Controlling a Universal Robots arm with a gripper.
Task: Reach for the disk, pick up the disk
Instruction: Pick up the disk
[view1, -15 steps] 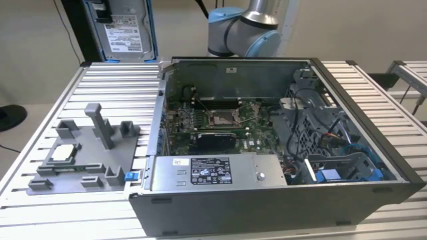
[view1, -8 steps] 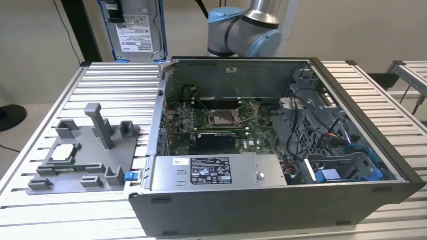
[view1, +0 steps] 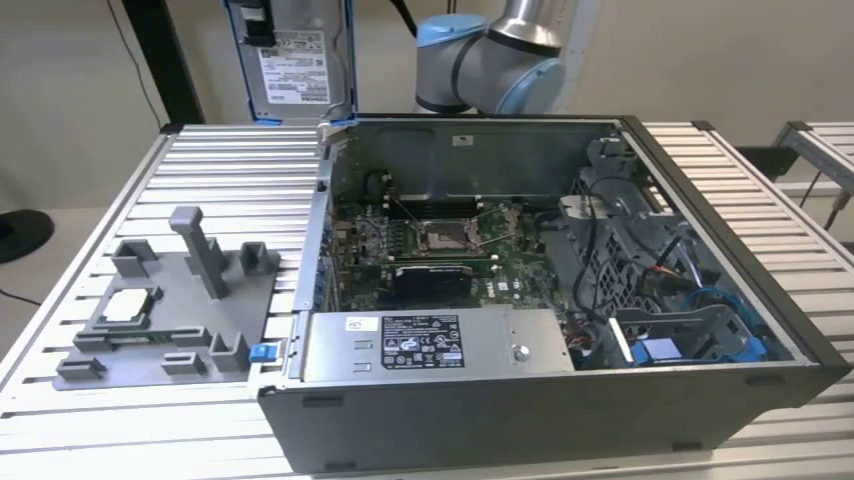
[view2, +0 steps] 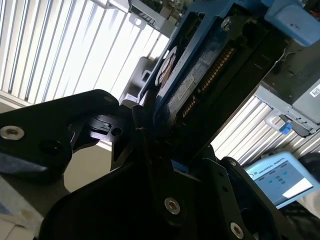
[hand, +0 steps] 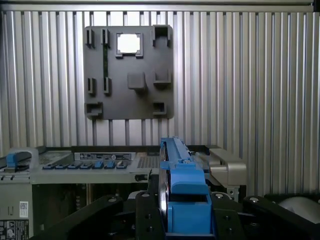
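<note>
The gripper, seen in both wrist views, is closed on the disk. Its black fingers press on either side of the blue plastic frame, near one end of the drive. In the second wrist view the gripper clamps that end, and the rest of the disk juts out past the jaws, unsupported. In the exterior view the disk hangs upright with its white label towards the camera, its lower edge right at the far edge of the slatted table. It is to the exterior view's left of the robot arm, just beyond the back corner of the open computer case.

The likeliest risk is slippage. The hold seems to be on smooth plastic at one end, so a quick swing could let the drive pivot or slide out and drop onto the table or into the case. The frame could also flex under the squeeze.
</note>
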